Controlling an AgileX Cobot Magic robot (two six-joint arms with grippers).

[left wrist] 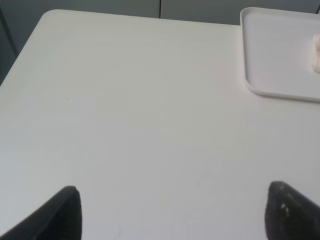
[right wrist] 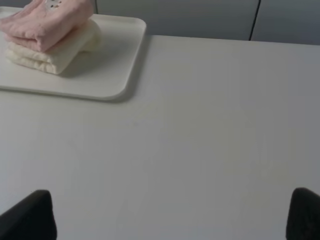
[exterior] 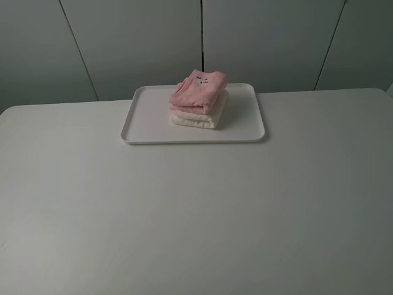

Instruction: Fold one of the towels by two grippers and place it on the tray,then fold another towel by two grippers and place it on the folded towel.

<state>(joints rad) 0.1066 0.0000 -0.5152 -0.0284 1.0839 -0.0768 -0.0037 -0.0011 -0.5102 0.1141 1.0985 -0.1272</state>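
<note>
On the white tray (exterior: 147, 126) at the table's far middle lies the folded cream-white towel (exterior: 195, 118), and the folded pink towel (exterior: 198, 91) rests on top of it, its small face mark up. The right wrist view shows the same stack: pink towel (right wrist: 47, 22) over cream towel (right wrist: 55, 52) on the tray (right wrist: 115, 65). Neither arm appears in the high view. My left gripper (left wrist: 175, 212) is open over bare table, with the tray (left wrist: 280, 55) well off to one side. My right gripper (right wrist: 170, 215) is open too, empty, a good distance from the tray.
The white table (exterior: 196, 215) is bare around the tray. Grey wall panels (exterior: 123, 43) stand behind its far edge. The table's far left corner (left wrist: 50, 15) shows in the left wrist view.
</note>
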